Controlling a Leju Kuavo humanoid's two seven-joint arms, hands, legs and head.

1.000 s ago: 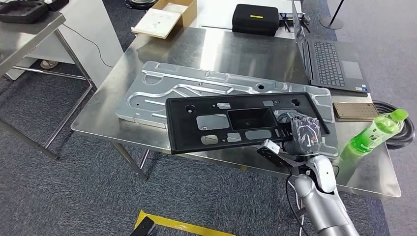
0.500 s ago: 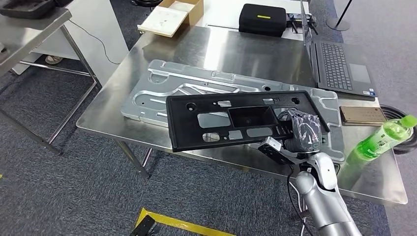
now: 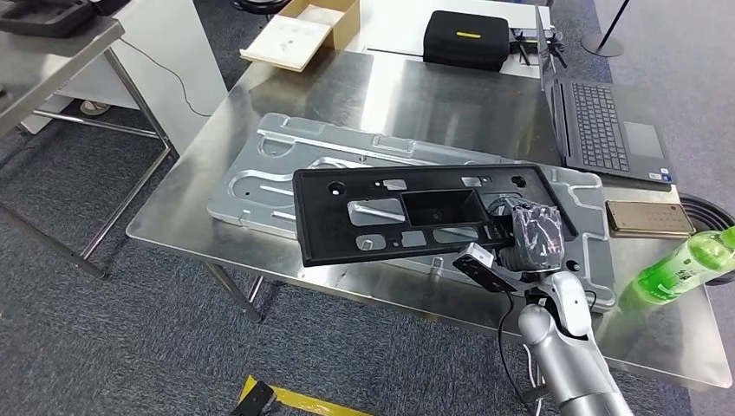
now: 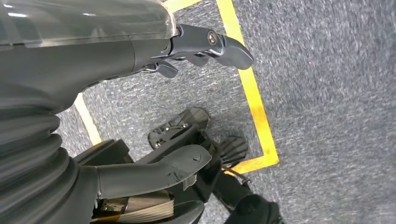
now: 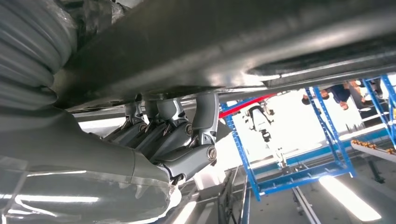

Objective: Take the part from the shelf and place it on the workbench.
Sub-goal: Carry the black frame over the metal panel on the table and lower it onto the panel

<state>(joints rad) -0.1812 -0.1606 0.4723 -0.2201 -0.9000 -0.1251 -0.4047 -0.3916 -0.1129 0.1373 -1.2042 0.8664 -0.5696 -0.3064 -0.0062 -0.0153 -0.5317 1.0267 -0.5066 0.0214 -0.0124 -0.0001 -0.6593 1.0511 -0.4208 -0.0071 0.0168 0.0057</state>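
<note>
Open laptop (image 3: 607, 130) at the far right edge, black zippered case (image 3: 469, 37) behind it. Flat gold-brown box (image 3: 650, 218) just in front of the laptop, tilted green bottle (image 3: 685, 271) nearer still. Open cardboard box (image 3: 303, 30) at the far left corner. Yellow floor tape (image 4: 250, 88) on grey carpet (image 4: 336, 93).

A steel tabletop (image 3: 286, 95) stands on grey carpet (image 3: 104, 347) marked with yellow tape (image 3: 303, 400). A second metal table (image 3: 52, 61) stands to the left, beside a white cabinet (image 3: 165, 43).
</note>
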